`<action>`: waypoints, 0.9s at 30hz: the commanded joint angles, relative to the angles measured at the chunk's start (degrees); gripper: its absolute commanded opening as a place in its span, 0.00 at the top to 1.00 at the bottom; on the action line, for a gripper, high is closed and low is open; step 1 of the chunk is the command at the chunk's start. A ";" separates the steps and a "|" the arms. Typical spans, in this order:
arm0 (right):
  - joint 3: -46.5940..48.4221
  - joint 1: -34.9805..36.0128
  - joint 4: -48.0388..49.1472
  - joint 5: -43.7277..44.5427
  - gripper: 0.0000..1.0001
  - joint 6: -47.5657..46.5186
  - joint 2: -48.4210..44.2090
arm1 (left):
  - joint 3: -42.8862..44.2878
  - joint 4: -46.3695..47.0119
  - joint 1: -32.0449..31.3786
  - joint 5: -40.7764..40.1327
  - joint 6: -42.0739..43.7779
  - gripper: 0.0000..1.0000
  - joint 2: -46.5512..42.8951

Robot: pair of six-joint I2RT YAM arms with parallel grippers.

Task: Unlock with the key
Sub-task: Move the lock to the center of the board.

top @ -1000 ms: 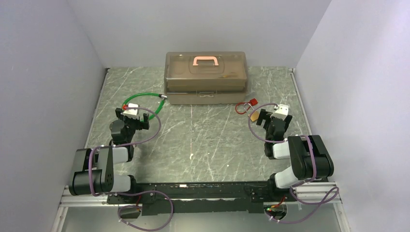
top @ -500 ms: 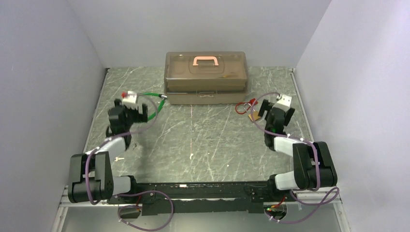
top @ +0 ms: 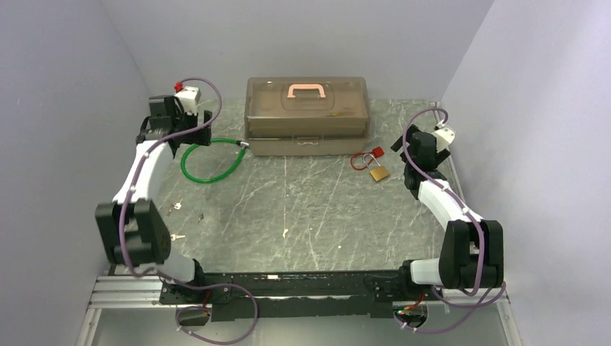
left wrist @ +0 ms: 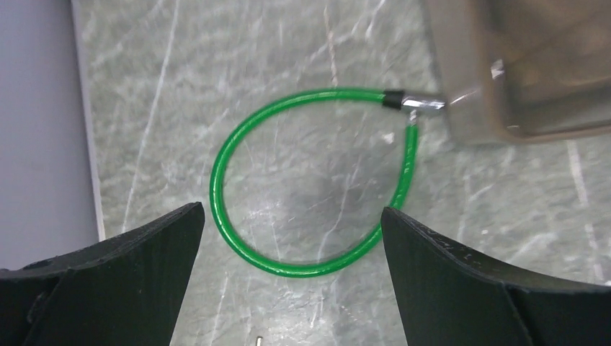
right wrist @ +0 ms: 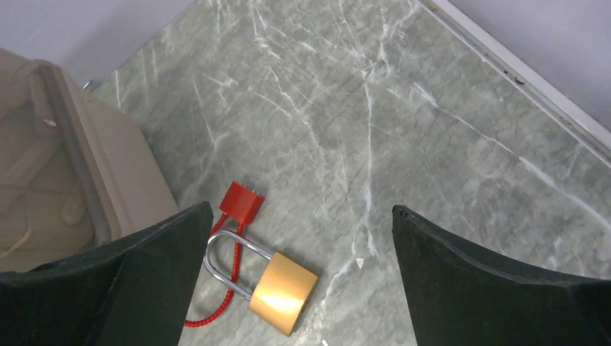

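The small brass padlock (top: 379, 174) lies on the marble table right of centre, its shackle through a red wire with a red square tag (top: 376, 152). In the right wrist view the padlock (right wrist: 283, 292) and tag (right wrist: 241, 202) sit below and left of my open, empty right gripper (right wrist: 302, 209). Two tiny silver keys (top: 175, 207) lie on the table at the near left, the other (top: 177, 236) closer to me. My left gripper (left wrist: 292, 213) is open and empty, high above the green cable loop (left wrist: 215, 180). A small metal tip (left wrist: 257, 339) shows at the bottom edge of the left wrist view.
A translucent brown toolbox (top: 308, 115) with a pink handle stands at the back centre. The green cable loop (top: 209, 181) lies left of it, its silver tip near the box corner. Grey walls close in on both sides.
Both arms have lifted and swung outward and back: the left to the far left corner, the right toward the right wall. The padlock and green loop lie uncovered.
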 commanded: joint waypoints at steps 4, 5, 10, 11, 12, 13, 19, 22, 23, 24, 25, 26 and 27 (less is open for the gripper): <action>8.85 0.10 -9.30 0.22 0.05 2.72 0.30 | 7.08 -11.05 -2.70 -8.72 6.98 0.01 13.39; 8.85 0.12 -8.93 0.00 0.05 3.03 0.28 | 5.55 -9.93 -3.88 -9.47 8.29 0.01 13.35; 12.63 0.09 -10.26 -1.52 0.10 3.68 4.19 | -0.31 -6.67 -10.02 -10.26 12.16 0.01 13.23; 14.24 0.07 -12.52 -2.10 0.11 3.77 5.79 | -1.05 -6.42 -10.63 -10.27 12.53 0.01 13.24; 16.02 0.07 -13.89 -2.84 0.12 3.92 7.60 | -1.66 -6.09 -11.17 -10.26 12.91 0.02 13.21; 17.68 0.11 -15.17 -3.63 0.13 3.98 9.45 | -2.43 -5.88 -11.60 -10.26 13.32 0.04 13.05; 23.82 0.06 -18.65 -7.30 0.15 4.50 18.43 | -6.93 -4.41 -13.70 -7.27 17.31 0.19 11.75; 25.41 0.03 -19.42 -8.58 0.17 4.99 21.31 | -6.94 -3.41 -14.17 -10.06 17.26 0.19 12.60; 25.77 0.11 -19.64 -9.11 0.17 5.27 22.04 | -7.06 -2.79 -14.24 -10.24 17.07 0.19 12.59; 25.91 0.10 -19.60 -9.66 0.18 5.51 22.63 | -7.13 -2.31 -14.33 -10.26 16.95 0.19 12.58; 25.86 0.05 -19.45 -10.11 0.18 5.81 23.10 | -7.29 -1.82 -14.60 -10.26 16.94 0.19 12.64; 25.62 0.07 -19.14 -10.52 0.18 6.09 23.43 | -7.37 -1.35 -14.88 -10.26 17.08 0.19 12.83; 25.39 0.05 -18.96 -10.84 0.19 6.24 23.70 | -7.30 -1.03 -15.22 -11.14 17.30 0.19 13.23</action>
